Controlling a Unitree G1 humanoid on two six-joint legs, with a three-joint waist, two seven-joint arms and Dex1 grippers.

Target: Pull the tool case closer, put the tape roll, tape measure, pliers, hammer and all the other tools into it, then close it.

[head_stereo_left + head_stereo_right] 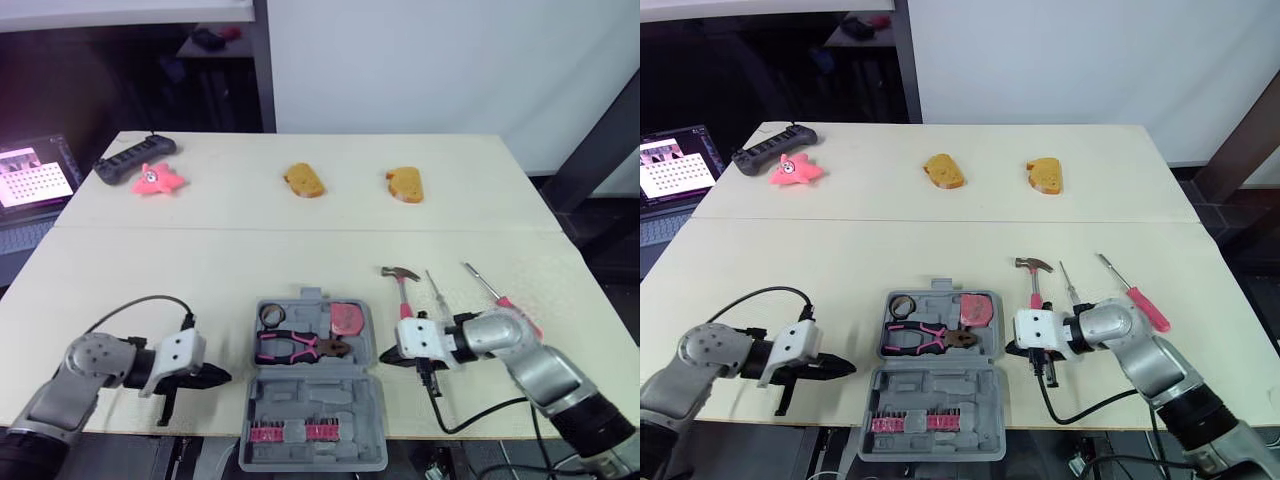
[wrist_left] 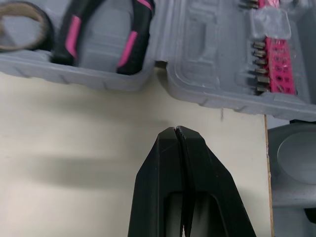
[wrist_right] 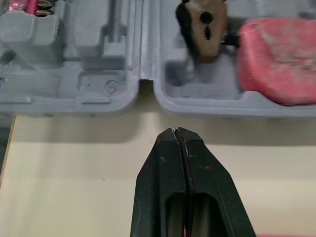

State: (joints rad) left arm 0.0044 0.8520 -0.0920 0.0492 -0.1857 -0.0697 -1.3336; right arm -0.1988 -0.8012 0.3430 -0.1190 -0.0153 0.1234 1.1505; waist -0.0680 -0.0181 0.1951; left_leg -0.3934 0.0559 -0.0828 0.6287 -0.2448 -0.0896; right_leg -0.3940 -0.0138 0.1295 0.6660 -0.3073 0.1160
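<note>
Tool case (image 1: 315, 400) lies open on the table (image 1: 200, 250) between my two grippers. My left gripper (image 1: 222, 377) has its fingers pressed together on nothing, its tip just short of the case's side wall. My right gripper (image 1: 385, 355) is likewise closed and empty at the opposite wall. Ahead of my tips, inside the case, sit the pliers (image 1: 300, 347), tape roll (image 1: 271, 315) and tape measure (image 1: 347, 319). The hammer (image 1: 403, 285) lies just beyond my right gripper.
</note>
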